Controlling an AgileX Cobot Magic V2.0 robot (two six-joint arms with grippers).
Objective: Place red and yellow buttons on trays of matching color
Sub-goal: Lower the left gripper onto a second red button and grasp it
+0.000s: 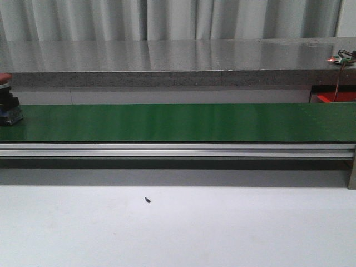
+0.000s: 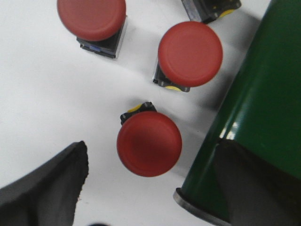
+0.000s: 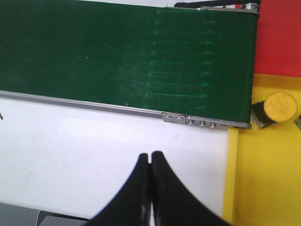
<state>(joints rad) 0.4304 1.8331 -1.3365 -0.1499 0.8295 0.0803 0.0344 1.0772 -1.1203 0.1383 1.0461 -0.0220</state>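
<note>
Yellow tray [image 3: 263, 179] held one yellow button [image 3: 277, 106], lying near the belt end. Red tray [image 3: 280, 37] only partly in frame, contents not visible.

Three red buttons sat on the white worktop [image 2: 42, 94] beside the green conveyor belt [image 2: 263, 94]: the nearest [image 2: 149, 143] between the left claw [image 2: 150, 183] fingers, untouched, two more [image 2: 190, 53] [image 2: 91, 18] beyond it. Left claw was wide open. A fourth unit was cut off at the frame edge, colour unclear.

Right claw [image 3: 150, 160] was fully closed, holding nothing, over bare white worktop next to the belt.

Front view: another red button [image 1: 6, 100] at the belt's far left, cut off. Grey counter [image 1: 167, 61] and curtains [image 1: 167, 19] behind. Small dark speck [image 1: 147, 199] on the worktop, unidentifiable.
</note>
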